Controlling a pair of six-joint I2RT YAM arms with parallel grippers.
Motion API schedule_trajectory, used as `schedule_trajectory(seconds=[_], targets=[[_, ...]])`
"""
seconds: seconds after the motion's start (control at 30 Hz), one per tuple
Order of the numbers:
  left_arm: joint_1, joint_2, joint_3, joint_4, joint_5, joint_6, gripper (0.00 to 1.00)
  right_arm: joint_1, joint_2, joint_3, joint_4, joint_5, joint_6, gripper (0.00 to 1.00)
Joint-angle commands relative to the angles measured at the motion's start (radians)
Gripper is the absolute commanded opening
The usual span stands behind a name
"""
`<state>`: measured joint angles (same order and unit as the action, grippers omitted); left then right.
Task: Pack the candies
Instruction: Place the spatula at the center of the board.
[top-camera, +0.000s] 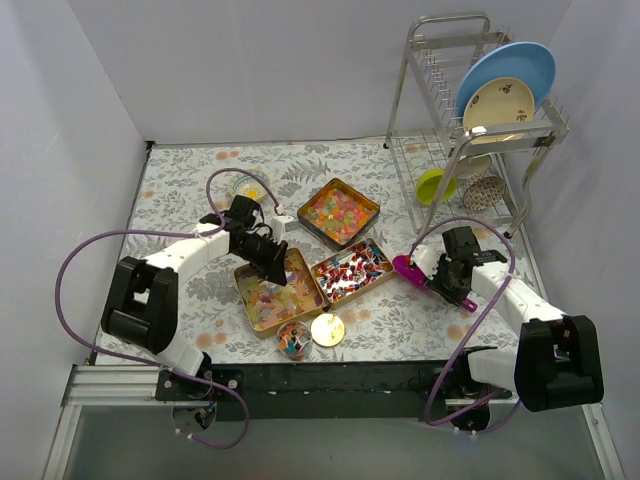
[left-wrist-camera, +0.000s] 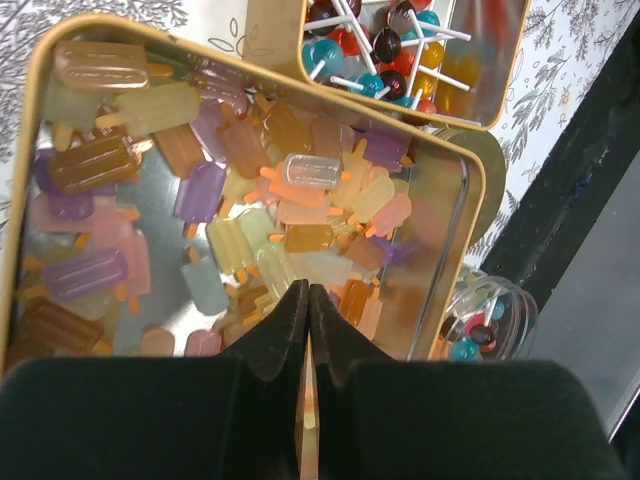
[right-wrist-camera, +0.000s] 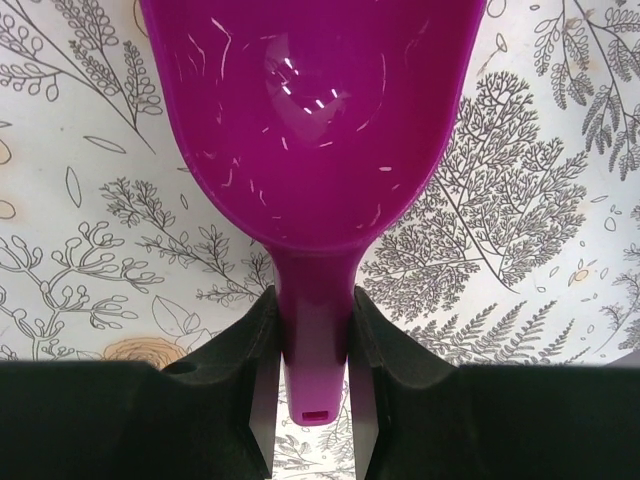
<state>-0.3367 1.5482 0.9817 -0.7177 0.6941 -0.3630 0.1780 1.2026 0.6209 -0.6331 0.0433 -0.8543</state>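
Floral-cloth table (top-camera: 200, 180) takes up most of the room. At the back R is 1 wire dish rack (top-camera: 440, 60) w/ 2 plates up top, a blue plate (top-camera: 520, 60) and a cream plate (top-camera: 498, 100). Lower down I can make out 2 bowls, a green bowl (top-camera: 432, 186) and a patterned bowl (top-camera: 484, 192). There are 2 arms. The left arm (top-camera: 180, 258) reaches in over the tins, and the right arm (top-camera: 520, 300) sits off to the side near the rack. 3 open gold tins hold the candies, 1 kind each. The back tin (top-camera: 318, 193) has bright jellies (top-camera: 340, 212), the middle tin (top-camera: 341, 253) has red-blue pieces (left-wrist-camera: 385, 45) w/ white sticks, and the near tin (top-camera: 246, 304) has pastel gummies (left-wrist-camera: 300, 170), too many to count. The left gripper (left-wrist-camera: 308, 290) is above the gummies in the near tin, jaws pressed tip to tip; can't tell if a piece is nipped. The right gripper (right-wrist-camera: 312, 300) is clamped on the handle of 1 magenta scoop (right-wrist-camera: 312, 120), whose bowl is bare and over the cloth, apart from the tins. Up front, 1 round gold lid (top-camera: 327, 329) lies flat just beside 1 small clear jar (top-camera: 293, 341) w/ a few candies inside.
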Motion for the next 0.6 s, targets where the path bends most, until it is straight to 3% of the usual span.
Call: schedule_trajectory(seconds=[0.0,0.07,0.13,0.17,0.2,0.37,0.57], targets=[[-0.048,0.026,0.034,0.070,-0.059,-0.065,0.00,-0.003,0.012,0.036,-0.002,-0.026,0.046,0.16],[-0.059,0.050,0.044,0.089,-0.071,-0.099,0.00,-0.003,-0.008,0.045,-0.011,-0.026,0.054,0.28],[-0.062,0.084,0.064,0.118,-0.085,-0.119,0.00,-0.002,-0.034,0.046,-0.013,-0.023,0.058,0.44],[-0.062,0.096,0.074,0.124,-0.088,-0.120,0.00,-0.003,-0.041,0.053,-0.026,-0.023,0.060,0.59],[-0.062,0.113,0.092,0.130,-0.093,-0.120,0.00,-0.002,-0.050,0.057,-0.033,-0.028,0.061,0.63],[-0.061,0.171,0.136,0.149,-0.157,-0.105,0.00,-0.002,-0.127,0.120,-0.111,-0.089,0.063,0.65],[-0.056,0.214,0.170,0.198,-0.252,-0.088,0.00,0.002,-0.146,0.207,-0.145,-0.292,0.073,0.64]])
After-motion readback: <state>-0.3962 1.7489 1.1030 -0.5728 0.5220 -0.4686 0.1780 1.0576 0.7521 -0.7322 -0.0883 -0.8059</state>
